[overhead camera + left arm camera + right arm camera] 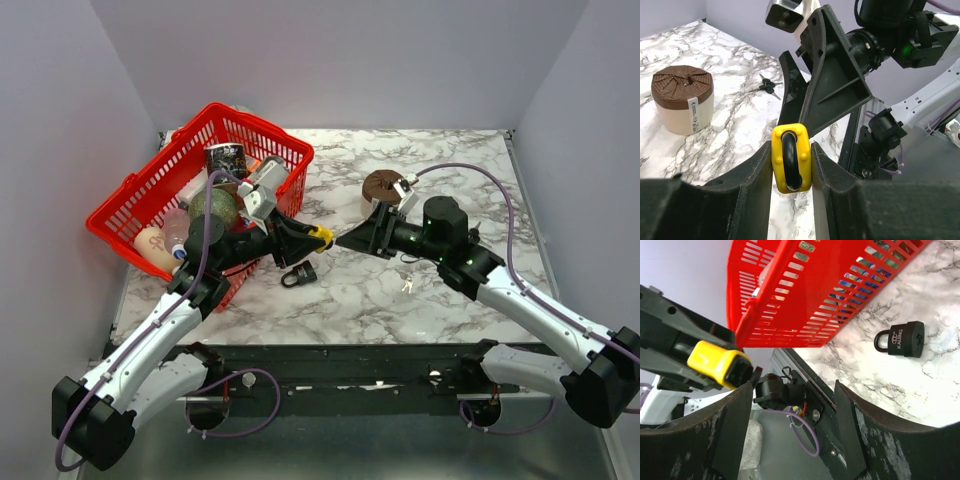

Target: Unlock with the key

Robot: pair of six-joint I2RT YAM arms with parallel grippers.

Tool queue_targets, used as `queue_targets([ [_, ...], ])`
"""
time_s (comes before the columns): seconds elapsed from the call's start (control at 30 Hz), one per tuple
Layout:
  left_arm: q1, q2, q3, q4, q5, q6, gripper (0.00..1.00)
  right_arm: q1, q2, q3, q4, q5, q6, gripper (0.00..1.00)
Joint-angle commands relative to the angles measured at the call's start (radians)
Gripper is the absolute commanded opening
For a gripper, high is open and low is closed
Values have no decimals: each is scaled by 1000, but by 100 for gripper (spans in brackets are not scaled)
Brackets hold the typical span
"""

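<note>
**Padlock held up, key waiting on the counter**

The left jaws are clamped on the yellow padlock (791,167), gripping its body from both sides and holding it clear of the counter (450,170). The right jaws stand wide and hold nothing, hovering just beside the padlock and facing it. The key (768,88) lies flat on the counter beside the right arm's wrist, well apart from both sets of jaws.

The step in hand looks like taking hold of the yellow padlock with the right jaws. To fetch the key later, the right jaws should back away, come straight down over the black head and pinch it so the blade sticks out free, ready to be lined up with the keyhole. A thin key on hard marble will likely skid or twist, so a slow, squared-up close is safer. The left jaws need only keep the padlock steady.

The black padlock (901,339) lies on the counter near the left jaws and is not the target. The red basket (130,205), tilted and full, crowds the left arm. A brown-lidded tub (682,100) stands further back, out of the way
</note>
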Motion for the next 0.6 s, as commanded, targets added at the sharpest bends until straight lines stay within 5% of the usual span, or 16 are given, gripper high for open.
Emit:
queue_targets([
  [0.0, -7, -14, 17, 59, 14, 8, 0, -7, -20, -18, -6, 6, 11, 74],
  [0.57, -7, -7, 16, 67, 22, 1, 0, -5, 19, -31, 86, -46, 6, 74],
])
